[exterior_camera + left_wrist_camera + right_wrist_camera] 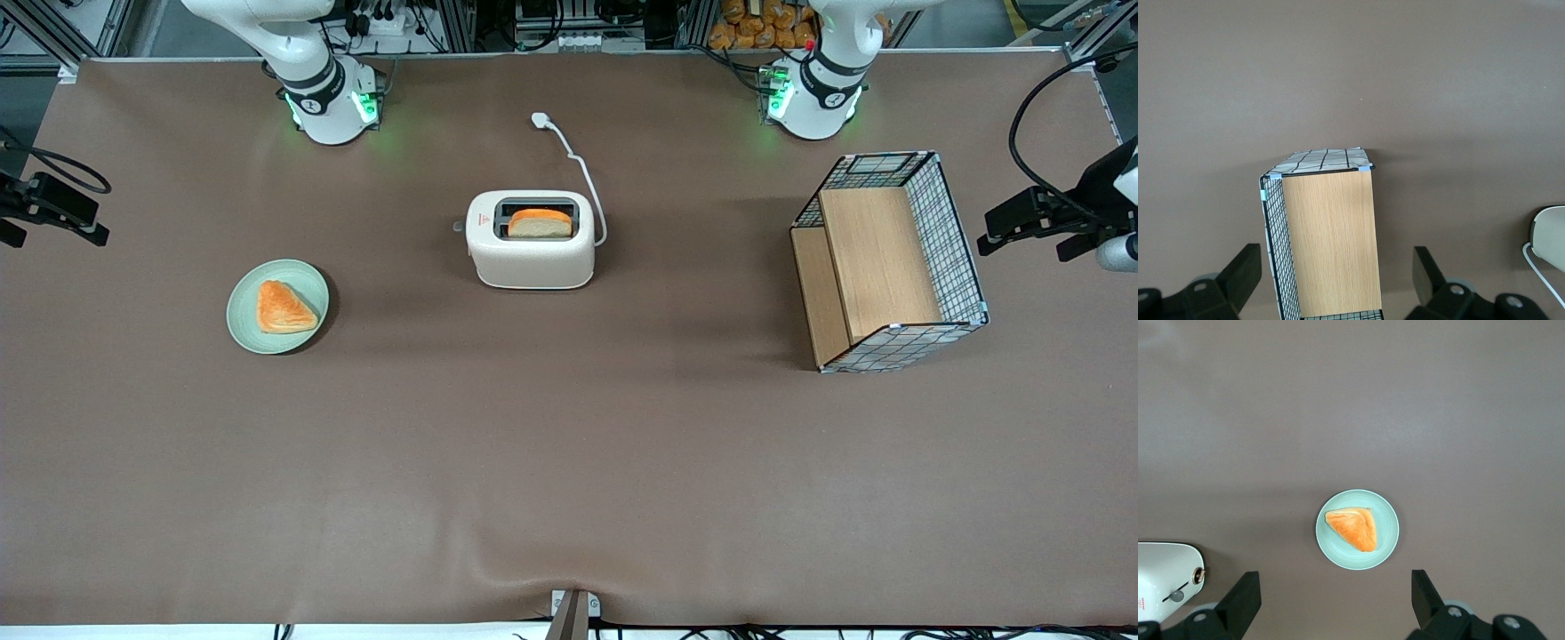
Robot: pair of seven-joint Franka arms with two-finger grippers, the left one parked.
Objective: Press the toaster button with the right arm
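1. The press is not yet begun, judging by how things are lying. The toaster (531, 240) is sitting near the middle of the table with a slice of bread (540, 223) standing high in one slot, and the toaster button (458, 226), a small grey lever, is jutting from the narrow end that is facing the working arm's end of the table.
2. The right arm (302, 62) is showing mostly as its base at the table edge farthest from the front camera. Its gripper (1335, 603) is hanging high over the table, well apart from the toaster, with the two black fingers (1241, 597) spread wide and gripping nothing.
3. From the wrist camera, the gripper is looking down on a pale green plate (1386, 540) carrying a triangular pastry (1353, 528) (the plate is lying toward the working arm's end, nearer the front camera than the toaster). The toaster's rounded end is just peeking into that view.
4. What is left seems to be everything: travelling to the lever, lowering onto it and pushing down.
5. The surface is a brown cloth (569, 462), lightly rippling along the edge nearest the front camera.
6. A wire basket with wooden panels (889, 262) is lying on its side toward the parked arm's end.
7. The white cord (582, 169) is trailing unplugged; cables and frames are crowding the room's edge.
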